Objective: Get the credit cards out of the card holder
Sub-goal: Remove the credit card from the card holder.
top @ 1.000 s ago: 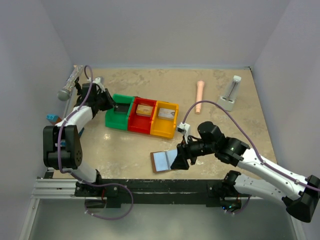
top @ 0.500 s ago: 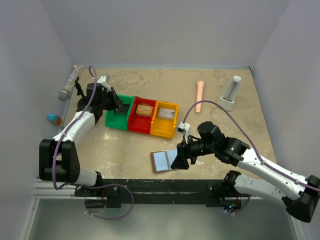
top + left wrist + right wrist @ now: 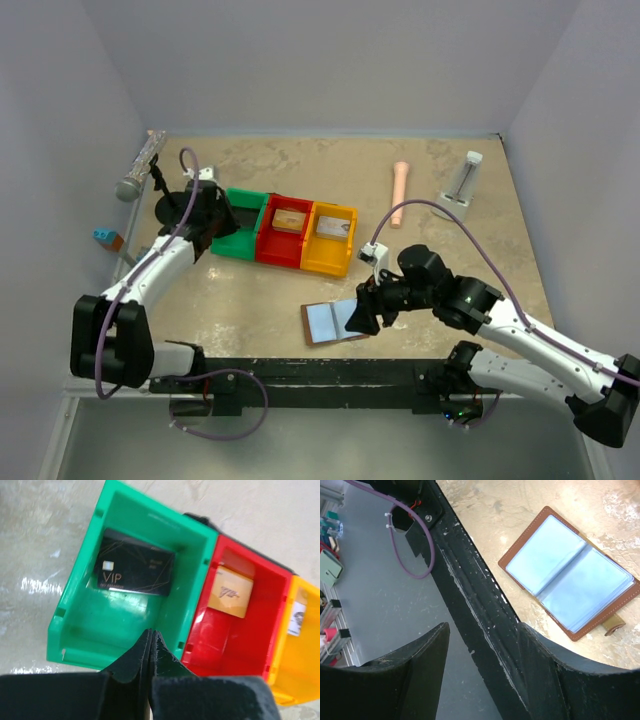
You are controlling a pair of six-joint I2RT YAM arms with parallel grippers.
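Note:
The card holder (image 3: 328, 322) lies open and flat near the table's front edge, pale blue inside with a brown rim; its sleeves look empty in the right wrist view (image 3: 570, 575). My right gripper (image 3: 358, 318) is open and empty, hovering over its right half. A black VIP card (image 3: 134, 570) lies in the green bin (image 3: 75, 610), a tan card (image 3: 231, 591) in the red bin (image 3: 220, 650), a pale card (image 3: 297, 617) in the yellow bin (image 3: 290, 680). My left gripper (image 3: 151, 636) is shut and empty above the green bin's near wall (image 3: 215, 228).
A microphone (image 3: 140, 165) lies at the far left edge, a small blue and orange block (image 3: 106, 238) below it. A pink tube (image 3: 400, 192) and a white stand (image 3: 461, 188) sit at the back right. The black frame rail (image 3: 485, 615) runs along the table's front.
My left arm has shifted slightly right and toward the front, its gripper still at the green bin. My right gripper has shifted slightly right over the card holder.

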